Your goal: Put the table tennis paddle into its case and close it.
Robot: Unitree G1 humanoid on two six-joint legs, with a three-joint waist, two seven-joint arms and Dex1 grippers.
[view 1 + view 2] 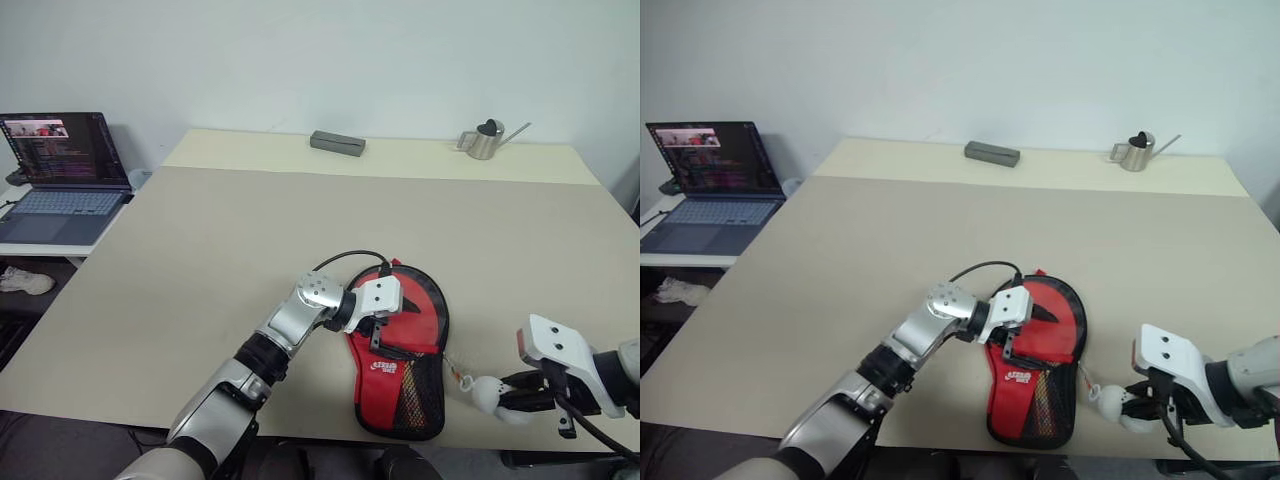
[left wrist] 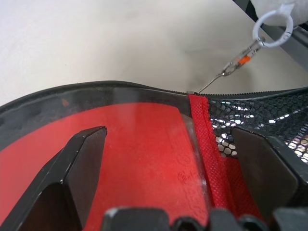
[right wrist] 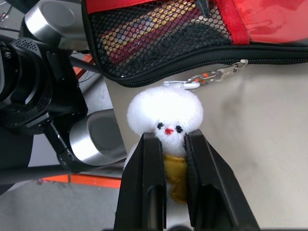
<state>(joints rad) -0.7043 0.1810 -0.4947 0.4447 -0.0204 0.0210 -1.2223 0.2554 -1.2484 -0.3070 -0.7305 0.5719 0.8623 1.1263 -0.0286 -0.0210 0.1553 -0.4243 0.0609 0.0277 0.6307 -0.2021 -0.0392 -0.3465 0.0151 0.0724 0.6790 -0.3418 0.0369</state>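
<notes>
On table (image 1: pixel 200 260), case (image 1: pixel 400 355) handle-end toward robot

Even, bright indoor light, soft shadows on the table (image 1: pixel 200 260); both wrist views slightly blurred up close.

Red case (image 1: pixel 405 345) with black mesh; white plush charm (image 3: pixel 166 115), yellow body.

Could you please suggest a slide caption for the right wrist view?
Right gripper shut on the white plush charm, clipped by a chain to the zip of the case holding the paddle.
</notes>
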